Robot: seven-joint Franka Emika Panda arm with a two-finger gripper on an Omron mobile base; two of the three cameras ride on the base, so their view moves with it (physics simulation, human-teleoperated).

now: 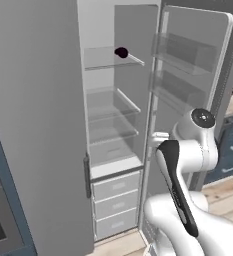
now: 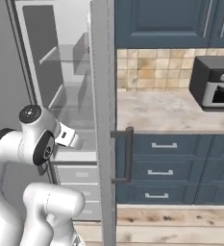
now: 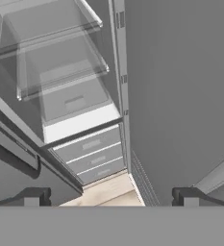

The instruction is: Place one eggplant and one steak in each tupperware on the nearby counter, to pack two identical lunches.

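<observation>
The white arm folds at its elbow, forearm reaching forward from the shoulder. The gripper hangs with its jaws spread wide, one dark fingertip on each side, nothing between them, nothing touched.

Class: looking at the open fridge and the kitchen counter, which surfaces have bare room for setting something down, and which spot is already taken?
The counter is bare from the fridge door edge to the oven. The lower glass shelves are bare too. Only the top shelf is occupied: an eggplant sits at its right end.
</observation>
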